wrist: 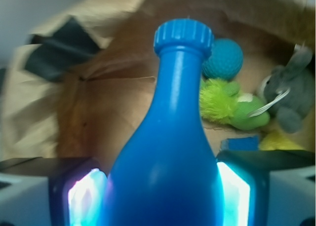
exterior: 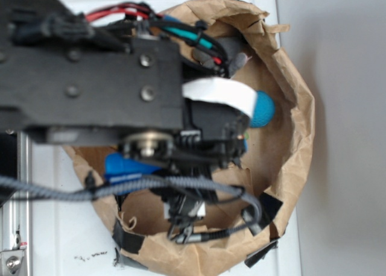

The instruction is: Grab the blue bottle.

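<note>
The blue bottle (wrist: 170, 137) fills the middle of the wrist view, its ribbed cap (wrist: 183, 36) pointing away from the camera. My gripper (wrist: 160, 194) is shut on the blue bottle's wide body. The glowing left pad (wrist: 84, 196) and right pad (wrist: 234, 191) press against its two sides. In the exterior view the black arm covers most of the scene. Only a piece of the blue bottle (exterior: 126, 166) shows beneath the arm, inside the brown paper bag (exterior: 298, 113). The fingers themselves are hidden there.
Beyond the bottle lie a teal textured ball (wrist: 224, 58) (exterior: 263, 109), a green fuzzy toy (wrist: 232, 105), a grey plush (wrist: 291, 97) and a flat blue piece (wrist: 239, 143). The crumpled bag wall (wrist: 29, 102), patched with black tape (wrist: 59, 51), rings everything. Cables (exterior: 181, 185) hang under the arm.
</note>
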Tool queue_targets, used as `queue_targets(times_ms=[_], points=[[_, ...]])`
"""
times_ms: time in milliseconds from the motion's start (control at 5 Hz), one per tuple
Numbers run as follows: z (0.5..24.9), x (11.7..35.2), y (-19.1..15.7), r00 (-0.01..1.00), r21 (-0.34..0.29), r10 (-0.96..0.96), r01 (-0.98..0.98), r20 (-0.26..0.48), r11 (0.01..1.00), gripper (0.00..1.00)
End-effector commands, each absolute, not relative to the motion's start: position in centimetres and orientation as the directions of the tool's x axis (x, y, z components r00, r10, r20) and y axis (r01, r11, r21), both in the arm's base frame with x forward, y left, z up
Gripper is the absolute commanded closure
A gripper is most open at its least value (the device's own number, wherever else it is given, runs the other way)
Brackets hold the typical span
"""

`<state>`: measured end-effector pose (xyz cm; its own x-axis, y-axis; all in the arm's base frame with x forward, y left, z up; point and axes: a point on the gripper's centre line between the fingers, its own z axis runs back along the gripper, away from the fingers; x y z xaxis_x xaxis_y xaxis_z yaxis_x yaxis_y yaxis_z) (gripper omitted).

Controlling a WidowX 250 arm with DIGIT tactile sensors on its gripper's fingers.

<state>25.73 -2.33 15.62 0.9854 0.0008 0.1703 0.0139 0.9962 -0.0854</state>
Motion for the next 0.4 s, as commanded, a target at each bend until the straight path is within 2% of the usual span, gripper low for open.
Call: queue_targets(times_ms=[0,200], points=[[18.32,25.69,-2.91,0.989,0.026,-0.083,0.080,0.119,0.996,1.00],[18.34,25.64,-2.90,0.990,0.094,-0.098,0.088,0.101,0.992,1.00]])
